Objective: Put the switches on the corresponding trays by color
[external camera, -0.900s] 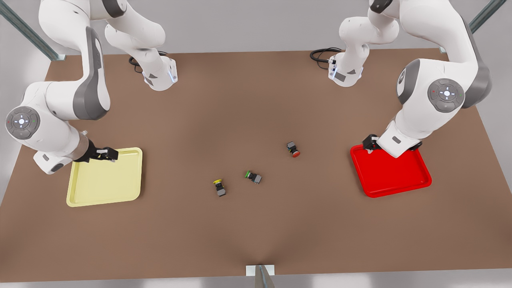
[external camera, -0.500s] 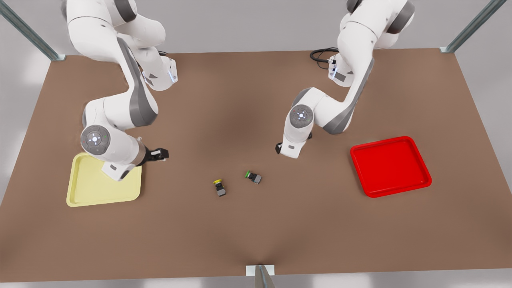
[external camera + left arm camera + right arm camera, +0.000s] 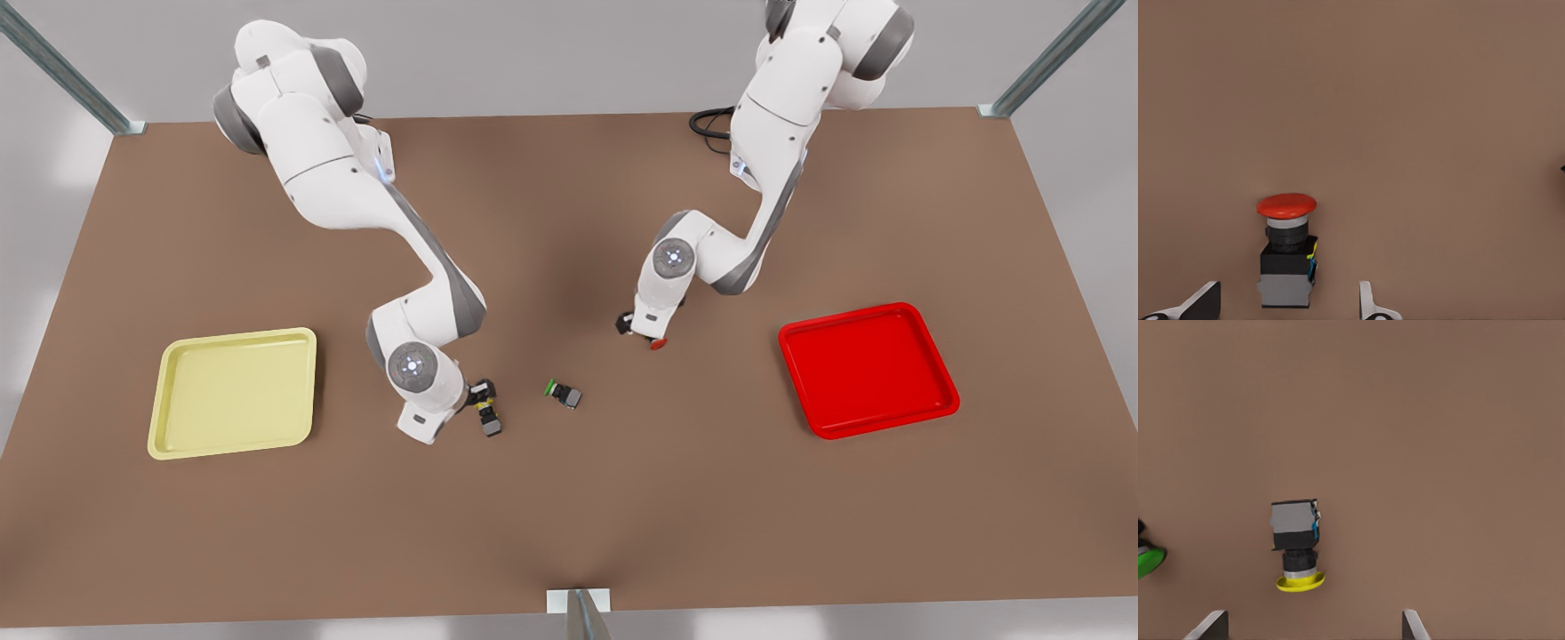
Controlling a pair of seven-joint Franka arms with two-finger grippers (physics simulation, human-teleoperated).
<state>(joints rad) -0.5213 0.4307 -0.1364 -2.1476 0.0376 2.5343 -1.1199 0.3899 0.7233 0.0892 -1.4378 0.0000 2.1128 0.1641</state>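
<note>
Table [image 3: 569,498]: brown and flat; it carries both trays, all three switches and both arm bases as I watch from the front view.
Yellow tray [image 3: 233,391]: pale, on the front view's left; I see nothing inside it.
Red tray [image 3: 868,368]: bright, on the front view's right; I see nothing inside it either.
Red switch [image 3: 1287,251]: lying on its side on the table, well apart from the red tray; my left wrist view has it between the fingertips, cap pointing away from the gripper.
Left gripper [image 3: 1288,303]: low over the red switch, fingers spread to either side of the grey body; I see a gap on both sides.
Yellow switch [image 3: 1297,545]: on its side on the table, far from the yellow tray, cap toward the gripper.
Right gripper [image 3: 1308,627]: just above the yellow switch, fingers wide apart, not touching it.
Green switch [image 3: 564,392]: on the table between the other two.
</note>
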